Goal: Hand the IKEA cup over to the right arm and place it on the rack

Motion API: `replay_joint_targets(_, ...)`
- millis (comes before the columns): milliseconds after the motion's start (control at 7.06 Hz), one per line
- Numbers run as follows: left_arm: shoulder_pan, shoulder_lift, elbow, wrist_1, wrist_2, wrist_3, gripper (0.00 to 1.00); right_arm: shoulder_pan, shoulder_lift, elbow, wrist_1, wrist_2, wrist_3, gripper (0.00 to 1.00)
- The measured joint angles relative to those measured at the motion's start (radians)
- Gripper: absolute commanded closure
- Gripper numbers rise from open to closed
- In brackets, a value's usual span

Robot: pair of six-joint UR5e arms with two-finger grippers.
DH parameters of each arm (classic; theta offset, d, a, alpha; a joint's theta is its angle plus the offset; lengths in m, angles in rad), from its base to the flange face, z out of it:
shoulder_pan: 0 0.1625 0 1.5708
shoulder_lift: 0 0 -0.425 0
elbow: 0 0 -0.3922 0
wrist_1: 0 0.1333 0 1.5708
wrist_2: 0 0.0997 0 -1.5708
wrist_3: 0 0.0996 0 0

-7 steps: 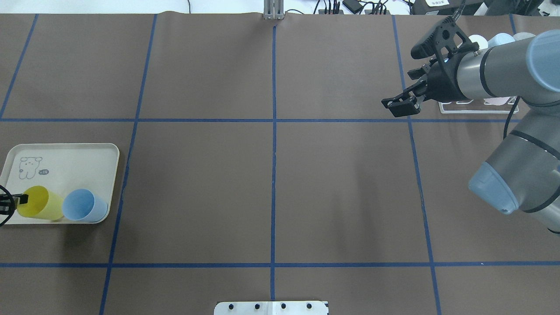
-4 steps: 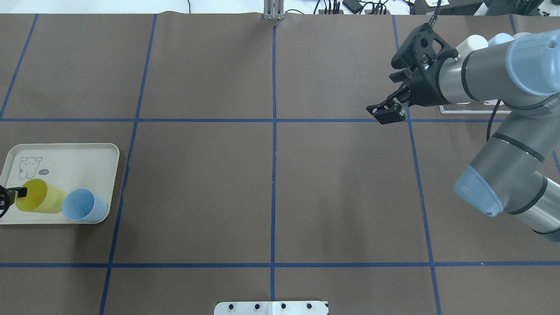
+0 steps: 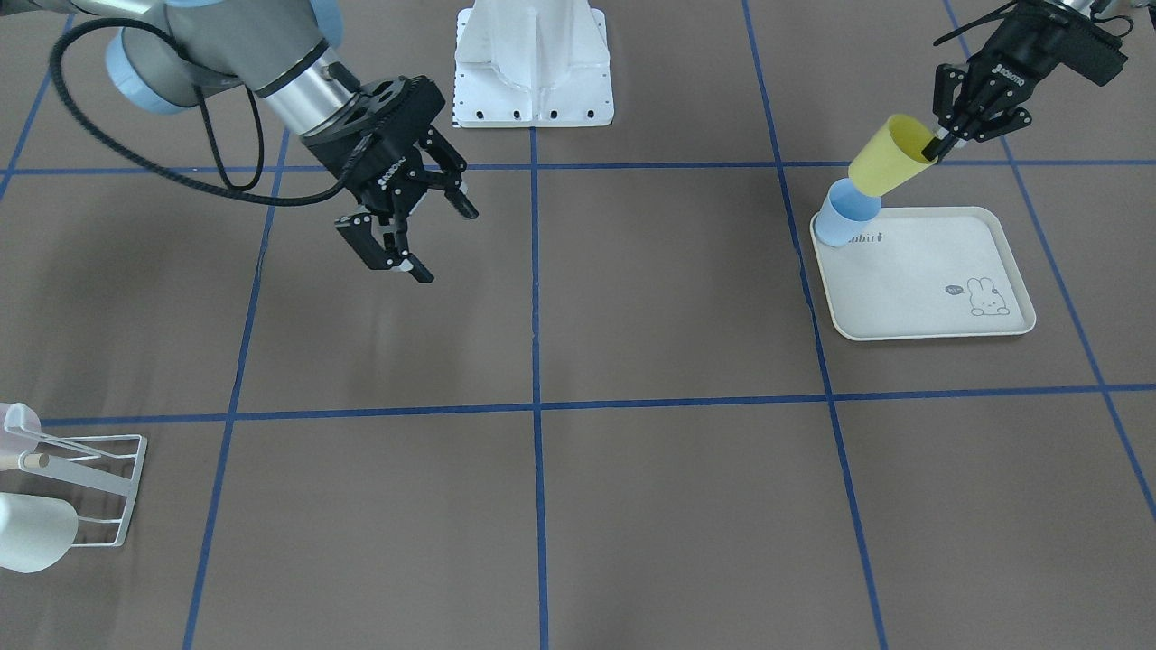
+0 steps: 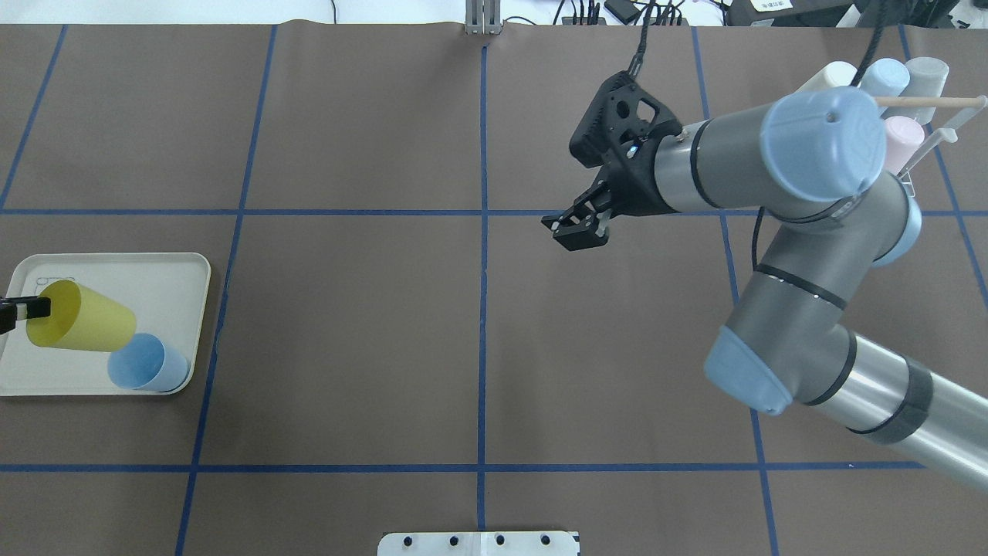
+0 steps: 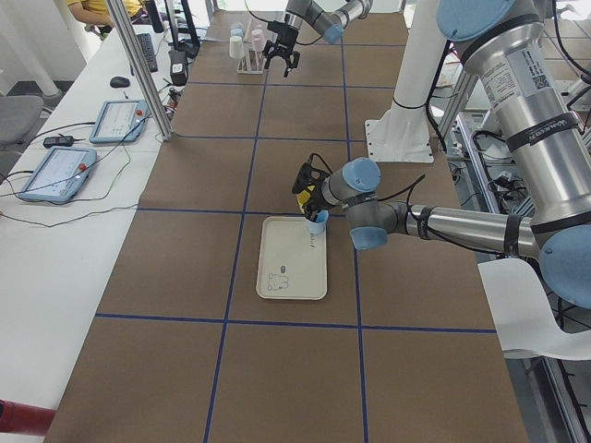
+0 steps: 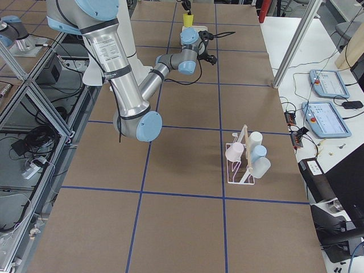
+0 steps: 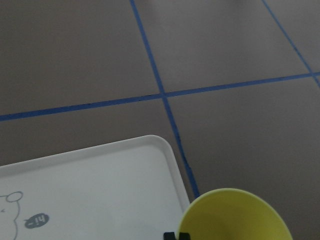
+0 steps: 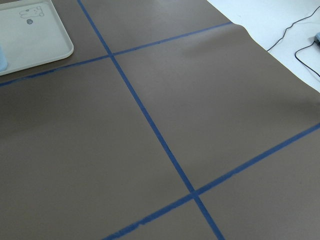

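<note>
My left gripper (image 3: 950,135) is shut on the rim of a yellow cup (image 3: 890,155) and holds it tilted above the cream tray (image 3: 921,271). In the overhead view the cup (image 4: 81,318) hangs over the tray's left part, and only a black fingertip (image 4: 23,309) shows at the frame edge. The cup's mouth fills the bottom of the left wrist view (image 7: 235,215). My right gripper (image 4: 575,230) is open and empty, in the air right of the table's centre line; it also shows in the front view (image 3: 433,236). The white wire rack (image 6: 242,165) stands at the far right.
A light-blue cup (image 4: 147,363) stands upright at the tray's (image 4: 154,270) near right corner. The rack (image 3: 90,487) carries several pale cups (image 4: 888,77) on its prongs. The robot's white base plate (image 3: 533,63) sits at the table's middle edge.
The left gripper has lifted the yellow cup off the tray and away from the blue cup. The right arm has swung from beside the rack toward the table's centre, gripper still open.
</note>
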Motion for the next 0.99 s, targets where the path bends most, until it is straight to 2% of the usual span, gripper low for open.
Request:
replay_joint_targets(283, 0.001, -0.135, -0.028, 0.013, -0.030, -0.206, 1.00, -0.082, 0.013, -0.026, 0.109, -0.070, 0.009, 0.01)
replay_joint_targets(567, 0.015, -0.302, -0.028, 0.069, -0.043, -0.356, 1.00, -0.135, 0.014, -0.099, 0.329, -0.091, 0.008, 0.01)
replay_joint_targets(850, 0.062, -0.454, -0.018, 0.147, -0.037, -0.439, 1.00, -0.186, 0.024, -0.184, 0.571, -0.154, 0.001, 0.01)
replay_joint_targets(992, 0.089, -0.513, -0.009, 0.185, -0.033, -0.452, 1.00, -0.204, 0.038, -0.198, 0.626, -0.171, -0.003, 0.01)
